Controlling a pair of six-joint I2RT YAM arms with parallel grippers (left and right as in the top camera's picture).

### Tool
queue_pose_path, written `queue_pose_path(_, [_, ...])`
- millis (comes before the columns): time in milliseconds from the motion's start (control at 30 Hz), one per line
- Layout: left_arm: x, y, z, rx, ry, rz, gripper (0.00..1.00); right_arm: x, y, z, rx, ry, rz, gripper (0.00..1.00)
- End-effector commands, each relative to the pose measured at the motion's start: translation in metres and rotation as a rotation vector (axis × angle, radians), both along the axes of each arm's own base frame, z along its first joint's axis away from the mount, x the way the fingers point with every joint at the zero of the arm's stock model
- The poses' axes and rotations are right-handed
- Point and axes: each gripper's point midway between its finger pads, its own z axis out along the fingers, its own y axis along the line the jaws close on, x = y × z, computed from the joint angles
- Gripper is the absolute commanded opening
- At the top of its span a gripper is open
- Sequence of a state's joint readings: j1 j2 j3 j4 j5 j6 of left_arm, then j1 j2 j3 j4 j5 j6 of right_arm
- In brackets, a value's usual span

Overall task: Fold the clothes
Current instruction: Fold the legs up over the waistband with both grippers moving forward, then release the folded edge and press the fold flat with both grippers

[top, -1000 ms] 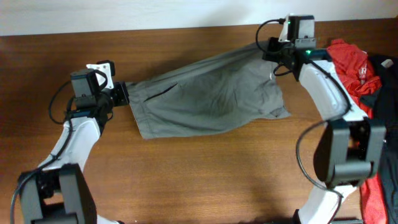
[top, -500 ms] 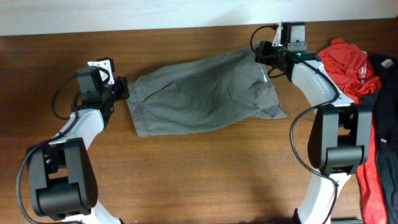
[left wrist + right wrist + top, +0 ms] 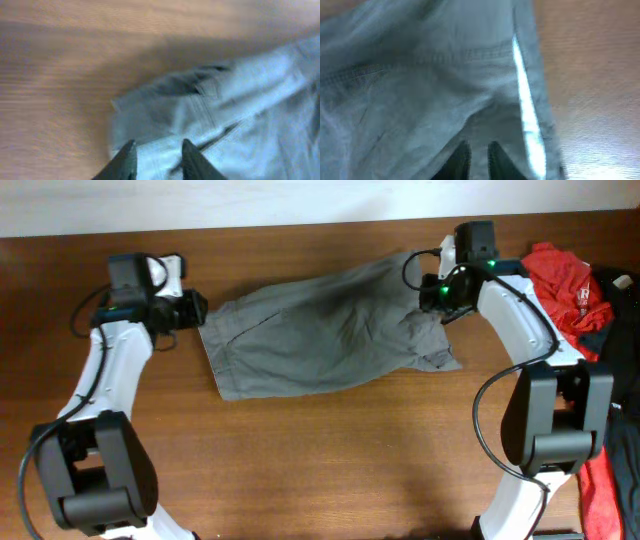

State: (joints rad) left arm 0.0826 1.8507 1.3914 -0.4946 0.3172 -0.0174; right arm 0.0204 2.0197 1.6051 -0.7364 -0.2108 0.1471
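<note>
The clothes (image 3: 320, 330), grey-olive shorts, lie slack and spread across the back of the wooden table (image 3: 320, 460). My left gripper (image 3: 197, 310) sits at their left edge. In the left wrist view its fingertips (image 3: 127, 157) stand apart, gripper (image 3: 157, 152) open, over the cloth (image 3: 225, 100) near a seam, with nothing pinched. My right gripper (image 3: 437, 298) hovers on the upper right end of the shorts. The right wrist view shows that gripper (image 3: 477, 152) with only a thin gap over rumpled cloth (image 3: 420, 75) beside a pale lining strip (image 3: 527, 115). Whether cloth is pinched there does not show.
A red garment (image 3: 565, 280) and dark clothing (image 3: 620, 310) are heaped at the right edge of the table, just behind my right arm. The white wall runs along the far edge.
A second ago the shorts hung stretched between both shut grippers. Both let go, the cloth dropped slack onto the table, and both pairs of fingers have since narrowed again over the cloth.
</note>
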Motion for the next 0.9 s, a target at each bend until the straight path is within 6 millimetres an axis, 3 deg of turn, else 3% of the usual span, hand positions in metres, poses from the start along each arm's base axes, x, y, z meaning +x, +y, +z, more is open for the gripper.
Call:
queue_pose_path(0, [-0.005,-0.011,-0.001,0.095,0.012,-0.034,0.27,-0.040,-0.007,-0.052,-0.028,0.214,-0.061,0.08])
queue_pose_path(100, [-0.010,-0.013,-0.005,0.105,0.038,-0.040,0.29,-0.087,-0.050,-0.063,-0.168,0.420,-0.276,0.04])
queue_pose_path(200, [-0.011,-0.013,-0.006,0.105,0.040,-0.040,0.39,-0.108,-0.071,-0.052,-0.217,0.484,-0.337,0.04])
queue_pose_path(267, [-0.008,-0.013,-0.004,0.109,0.024,-0.045,0.52,-0.115,-0.074,-0.042,-0.204,0.492,-0.326,0.04])
queue_pose_path(333, [-0.005,-0.013,-0.002,0.110,0.010,-0.044,0.62,-0.108,-0.056,-0.030,-0.114,0.439,-0.194,0.06])
queue_pose_path(400, [-0.005,-0.013,-0.002,0.110,0.008,-0.043,0.64,-0.102,-0.042,-0.022,-0.044,0.393,-0.107,0.23])
queue_pose_path(433, [-0.005,-0.013,-0.002,0.110,0.009,-0.044,0.65,-0.097,-0.031,-0.017,0.013,0.360,-0.055,0.54])
queue_pose_path(500, [-0.005,-0.013,-0.002,0.109,0.012,-0.044,0.66,-0.091,-0.030,-0.018,0.018,0.337,-0.052,0.66])
queue_pose_path(600, [-0.006,-0.014,-0.002,0.109,0.013,-0.044,0.68,-0.071,-0.032,-0.016,0.012,0.256,-0.052,0.66])
queue_pose_path(667, [-0.006,-0.014,-0.003,0.109,0.016,-0.045,0.69,-0.062,-0.032,-0.016,0.005,0.215,-0.034,0.59])
queue_pose_path(733, [-0.006,-0.014,-0.003,0.109,0.017,-0.045,0.70,-0.064,-0.029,-0.025,0.004,0.227,-0.008,0.51])
queue_pose_path(867, [-0.006,-0.014,-0.003,0.109,0.016,-0.045,0.70,-0.066,-0.022,-0.046,0.005,0.220,0.016,0.50])
